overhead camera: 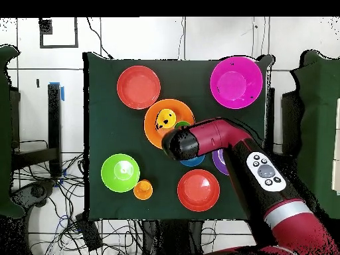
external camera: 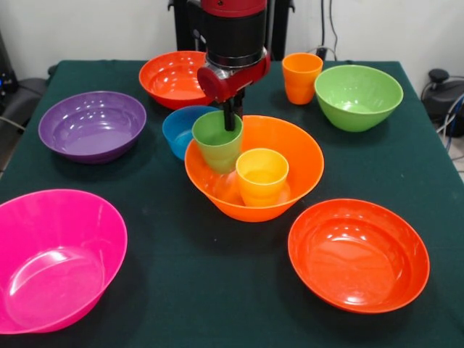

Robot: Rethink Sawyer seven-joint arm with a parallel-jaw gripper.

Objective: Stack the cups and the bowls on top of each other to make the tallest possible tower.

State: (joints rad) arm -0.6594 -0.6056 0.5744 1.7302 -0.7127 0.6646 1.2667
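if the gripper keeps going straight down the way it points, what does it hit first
Probably the large light orange plastic bowl: the gripper already holds the small green plastic cup above it. Depth is unclear.

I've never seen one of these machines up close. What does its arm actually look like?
The arm is made of thick rounded segments with a glossy dark red shell and black joints. One segment carries a light grey panel with round dark buttons. At the wrist, a black cylinder sits above a red housing, with the slim black gripper below.
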